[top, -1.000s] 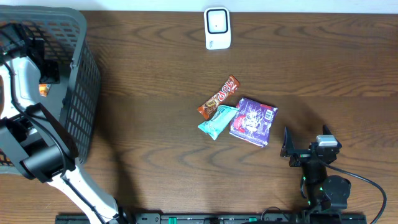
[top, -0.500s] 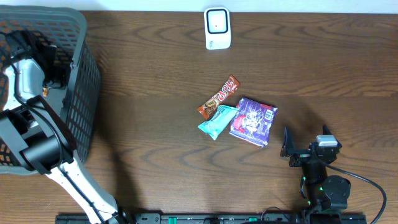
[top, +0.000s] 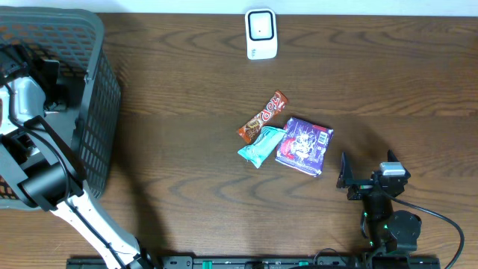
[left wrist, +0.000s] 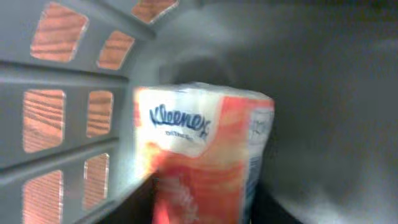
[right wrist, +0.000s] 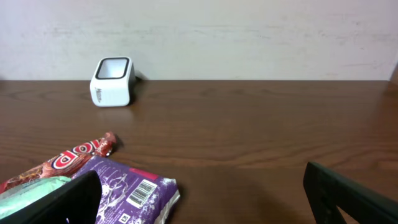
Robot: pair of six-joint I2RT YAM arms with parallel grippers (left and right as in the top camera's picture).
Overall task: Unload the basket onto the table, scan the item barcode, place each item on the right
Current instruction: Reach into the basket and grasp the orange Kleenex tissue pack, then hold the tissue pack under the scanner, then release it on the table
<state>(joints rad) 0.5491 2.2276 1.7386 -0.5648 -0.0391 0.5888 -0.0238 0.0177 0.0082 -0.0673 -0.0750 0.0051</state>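
An orange and white Kleenex tissue pack (left wrist: 205, 143) fills the left wrist view, inside the grey basket (top: 101, 112). My left gripper (left wrist: 199, 208) reaches down into the basket (left wrist: 68, 81); its dark fingers are closing on the pack, and the view is blurred. From overhead the left gripper (top: 56, 86) hides the pack. The white barcode scanner (top: 261, 33) stands at the table's far edge, also seen as scanner (right wrist: 112, 81). My right gripper (top: 367, 170) rests open near the front right, nothing between its fingers (right wrist: 348, 199).
A brown candy bar (top: 264, 116), a teal bar (top: 261, 145) and a purple packet (top: 304, 145) lie together mid-table. The purple packet (right wrist: 127, 190) shows a barcode just in front of the right gripper (right wrist: 205, 208).
The left gripper has shifted inside the basket onto the orange pack, covering it from overhead, and its jaws have narrowed on it. The right arm has not moved.
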